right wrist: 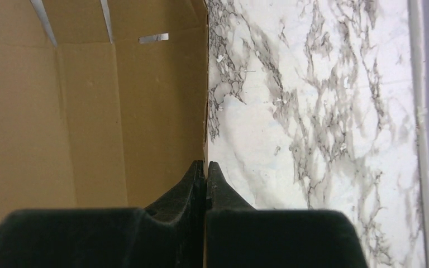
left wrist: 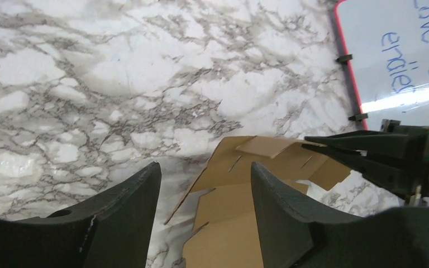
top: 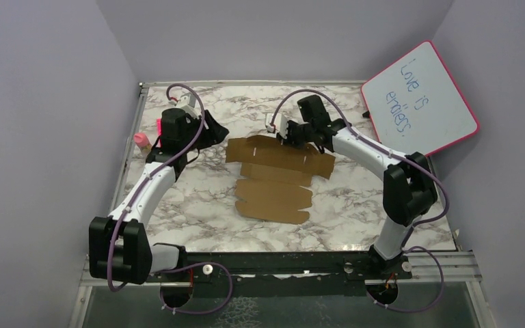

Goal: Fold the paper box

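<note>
The paper box (top: 273,184) is a flat brown die-cut cardboard sheet with tabs and slits, lying in the middle of the marble table. My right gripper (top: 288,140) is shut on its far edge, with the fingertips (right wrist: 206,163) pinched on the sheet's rim (right wrist: 89,111). The far panel looks lifted a little off the table. My left gripper (top: 217,130) is open and empty, just left of the sheet's far left corner. In the left wrist view its fingers (left wrist: 205,167) frame the cardboard (left wrist: 229,206), and the right gripper (left wrist: 368,151) shows beyond.
A pink-framed whiteboard (top: 420,99) with blue writing leans at the back right; it also shows in the left wrist view (left wrist: 402,56). A small pink object (top: 141,140) sits by the table's left edge. Grey walls close in the table at the back and sides.
</note>
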